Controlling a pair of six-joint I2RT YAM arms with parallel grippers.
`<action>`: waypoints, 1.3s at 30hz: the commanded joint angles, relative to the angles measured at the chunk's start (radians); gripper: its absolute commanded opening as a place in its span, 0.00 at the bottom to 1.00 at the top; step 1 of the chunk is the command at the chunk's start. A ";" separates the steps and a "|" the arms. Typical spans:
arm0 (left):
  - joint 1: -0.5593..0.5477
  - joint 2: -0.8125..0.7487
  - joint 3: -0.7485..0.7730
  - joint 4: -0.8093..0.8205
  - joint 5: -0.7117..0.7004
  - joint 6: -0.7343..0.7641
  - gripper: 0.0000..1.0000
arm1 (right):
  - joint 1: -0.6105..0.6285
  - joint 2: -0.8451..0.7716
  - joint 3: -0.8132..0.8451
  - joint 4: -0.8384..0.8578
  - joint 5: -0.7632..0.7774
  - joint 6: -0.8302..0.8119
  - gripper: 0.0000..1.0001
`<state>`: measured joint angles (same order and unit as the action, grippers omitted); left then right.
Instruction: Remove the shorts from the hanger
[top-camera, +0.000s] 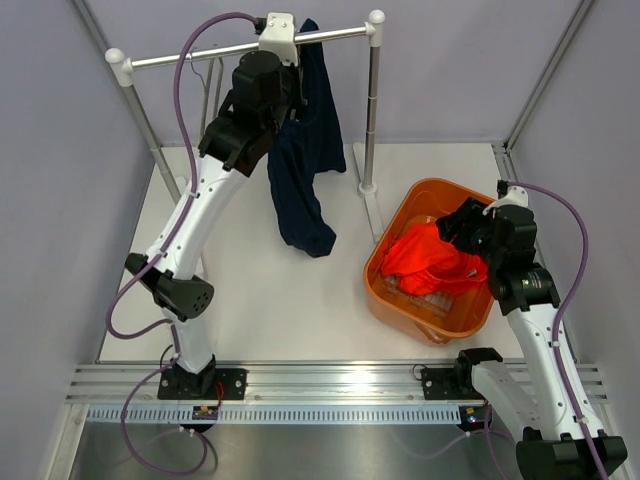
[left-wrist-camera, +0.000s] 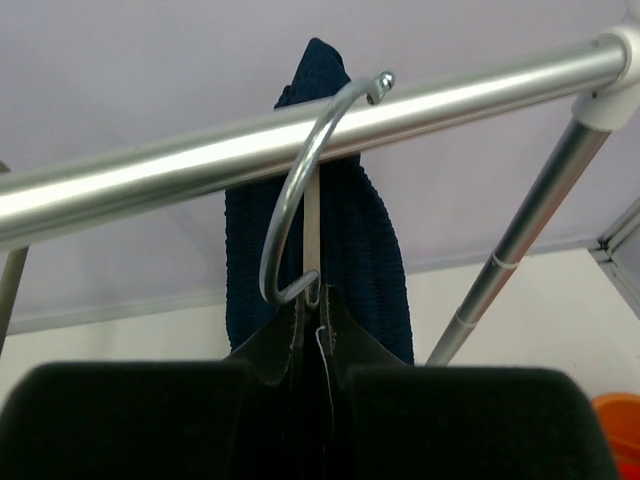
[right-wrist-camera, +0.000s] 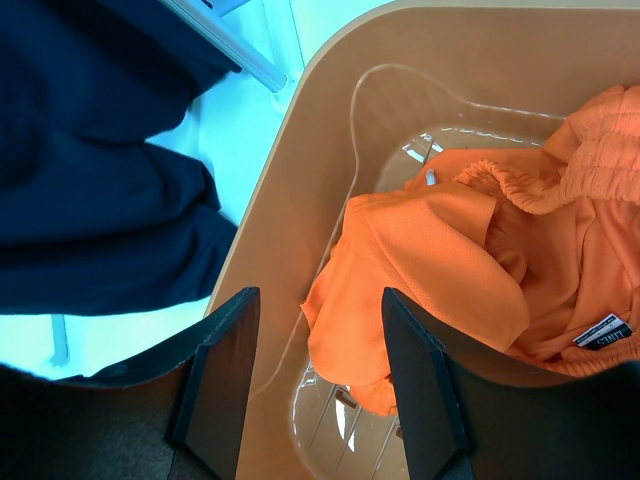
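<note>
Navy shorts (top-camera: 305, 170) hang from a metal hanger that is off the silver rail (top-camera: 200, 52) of the rack. In the left wrist view the hanger hook (left-wrist-camera: 290, 200) is in front of the rail (left-wrist-camera: 200, 165), with the navy shorts (left-wrist-camera: 365, 250) behind it. My left gripper (top-camera: 283, 95) is up by the rail, and its jaws (left-wrist-camera: 318, 305) are shut on the hanger's stem just under the hook. My right gripper (top-camera: 455, 225) is open and empty (right-wrist-camera: 320, 340) over the orange basket. The navy shorts' lower end also shows in the right wrist view (right-wrist-camera: 90, 200).
An orange basket (top-camera: 400, 215) at the right holds orange shorts (top-camera: 430, 260); its rim (right-wrist-camera: 300, 160) and the orange shorts (right-wrist-camera: 450, 260) lie under my right gripper. The rack's upright post (top-camera: 372, 110) stands between the shorts and the basket. Grey walls enclose the table.
</note>
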<state>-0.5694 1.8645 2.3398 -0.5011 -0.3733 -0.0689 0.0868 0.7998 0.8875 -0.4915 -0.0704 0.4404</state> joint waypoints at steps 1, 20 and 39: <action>0.002 -0.091 0.027 0.006 0.034 -0.003 0.00 | -0.005 -0.002 0.013 0.033 -0.006 -0.019 0.61; -0.053 -0.384 -0.224 -0.296 0.295 -0.011 0.00 | 0.132 0.052 0.114 0.034 -0.077 -0.080 0.60; -0.181 -0.613 -0.681 -0.192 0.352 -0.049 0.00 | 0.666 0.361 0.544 -0.018 0.225 -0.069 0.61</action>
<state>-0.7319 1.2751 1.6585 -0.8413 -0.0532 -0.1028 0.7029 1.1240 1.3502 -0.5098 0.0719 0.3874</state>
